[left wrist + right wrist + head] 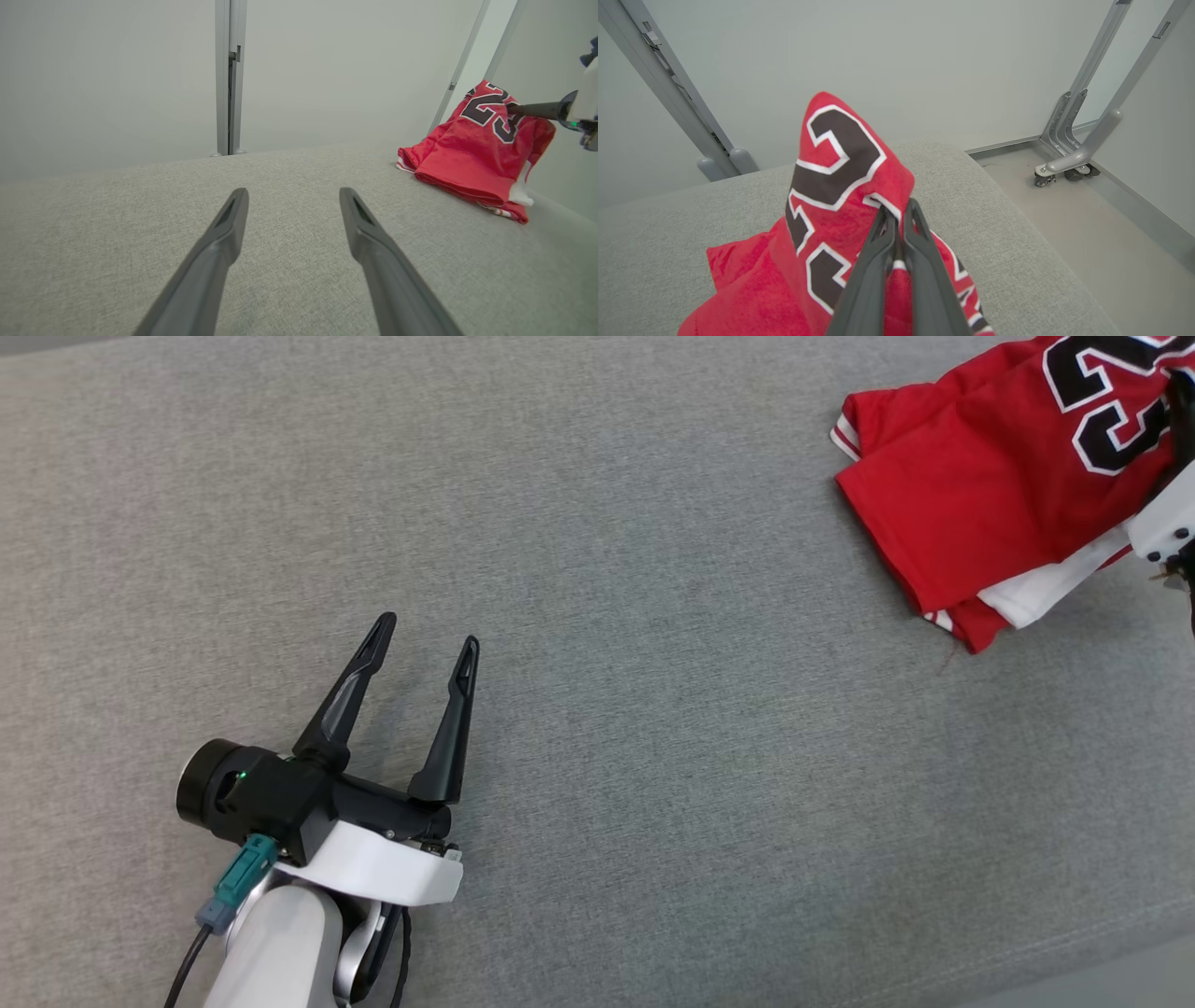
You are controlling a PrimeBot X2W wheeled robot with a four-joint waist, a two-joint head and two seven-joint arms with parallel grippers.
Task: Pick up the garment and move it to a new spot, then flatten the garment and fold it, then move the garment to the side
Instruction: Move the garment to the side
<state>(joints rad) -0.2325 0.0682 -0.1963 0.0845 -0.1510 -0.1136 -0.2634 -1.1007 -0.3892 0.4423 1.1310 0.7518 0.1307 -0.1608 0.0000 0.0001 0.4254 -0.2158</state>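
The garment point(990, 495) is a red jersey with black and white numbers and white trim, bunched at the far right of the grey surface. My right gripper point(899, 209) is shut on a fold of the garment point(831, 186), lifting part of it into a peak. In the left wrist view the garment point(472, 154) hangs from the right gripper point(511, 108) while its lower part rests on the surface. My left gripper point(425, 633) stands open over bare grey cloth at the lower left, far from the garment, its fingers point(224, 233) spread with nothing between them.
The work surface point(653, 616) is a wide grey fabric top. Its edge point(1017, 205) drops off just right of the garment to a pale floor, where a metal frame leg with castors point(1064, 163) stands. Grey uprights point(229, 74) rise behind the surface.
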